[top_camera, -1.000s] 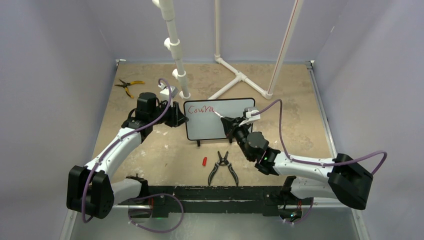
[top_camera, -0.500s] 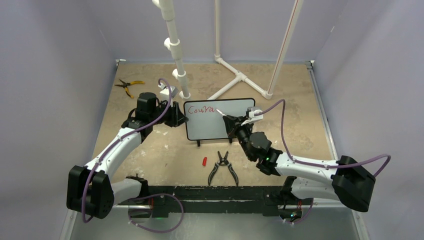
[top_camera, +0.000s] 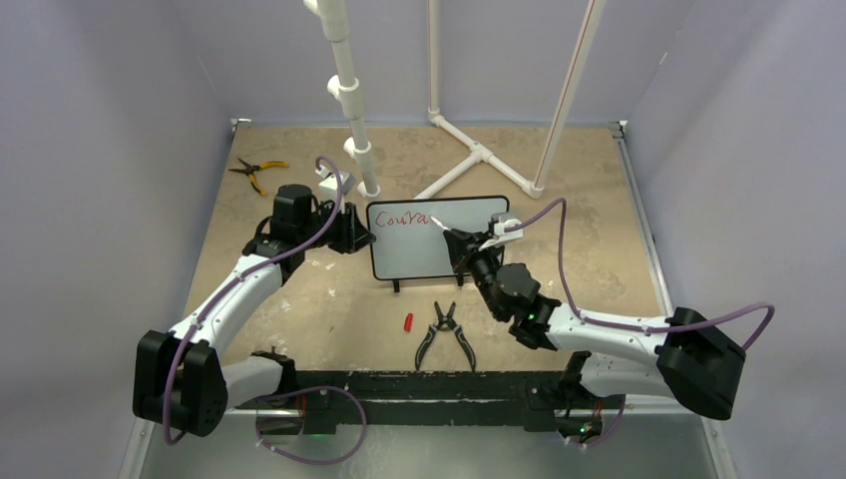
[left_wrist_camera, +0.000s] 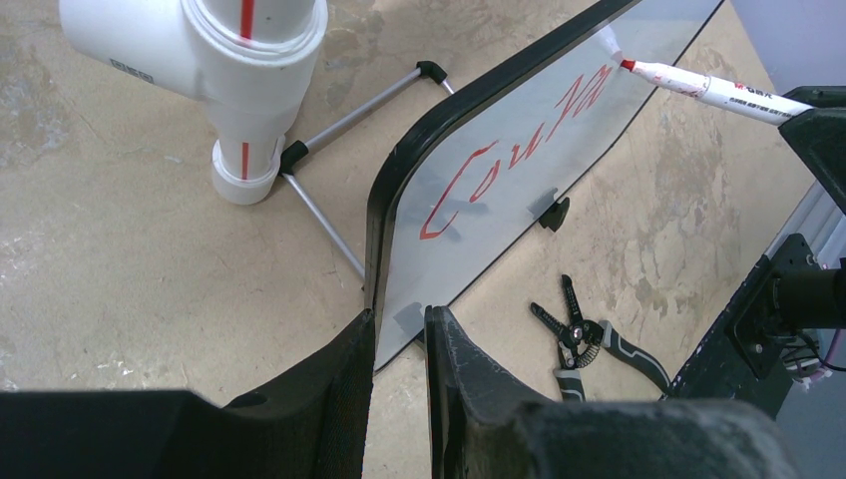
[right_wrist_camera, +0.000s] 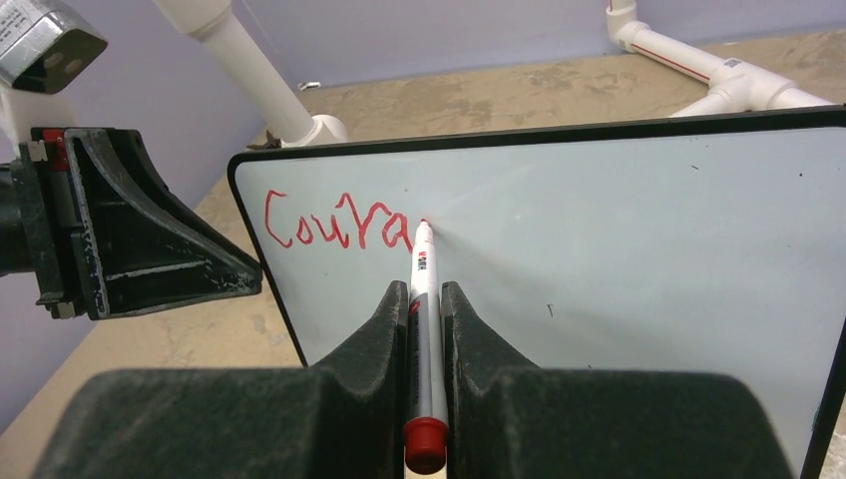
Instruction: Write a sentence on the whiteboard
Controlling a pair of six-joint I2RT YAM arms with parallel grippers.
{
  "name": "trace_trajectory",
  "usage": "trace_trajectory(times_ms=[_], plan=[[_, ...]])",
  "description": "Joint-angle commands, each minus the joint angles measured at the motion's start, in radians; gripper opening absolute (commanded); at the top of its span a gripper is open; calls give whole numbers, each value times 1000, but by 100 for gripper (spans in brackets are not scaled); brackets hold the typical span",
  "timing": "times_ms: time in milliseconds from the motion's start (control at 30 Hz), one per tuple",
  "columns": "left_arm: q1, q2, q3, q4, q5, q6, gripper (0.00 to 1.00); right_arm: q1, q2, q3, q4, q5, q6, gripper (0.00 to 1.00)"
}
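Note:
The whiteboard (top_camera: 439, 249) stands upright on its small feet in the middle of the table. Red letters reading "Coura" (top_camera: 401, 219) run along its top left; they also show in the left wrist view (left_wrist_camera: 509, 150) and the right wrist view (right_wrist_camera: 334, 222). My left gripper (top_camera: 357, 232) is shut on the whiteboard's left edge (left_wrist_camera: 371, 259). My right gripper (top_camera: 461, 244) is shut on a red marker (right_wrist_camera: 424, 299). The marker's tip touches the board just right of the last letter.
A red marker cap (top_camera: 407, 322) and black-handled pliers (top_camera: 445, 334) lie in front of the board. Yellow-handled pliers (top_camera: 255, 170) lie at the far left. White PVC pipes (top_camera: 349, 100) rise behind the board, with a pipe base (top_camera: 479, 155) on the table.
My right gripper has shifted the marker tip slightly right along the top line. The left gripper and the board have not moved.

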Motion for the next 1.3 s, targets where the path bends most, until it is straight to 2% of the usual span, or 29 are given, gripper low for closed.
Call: trace_trajectory(times_ms=[0,800,1267], plan=[[8,-4,2,10,3,17,24,-3,9,32,51,7,-30,0],[7,-3,2,10,1,16,24,-3,-16,-10,-59,30,10,0],[7,-2,2,9,1,18,24,-3,-25,23,-8,48,-32,0]])
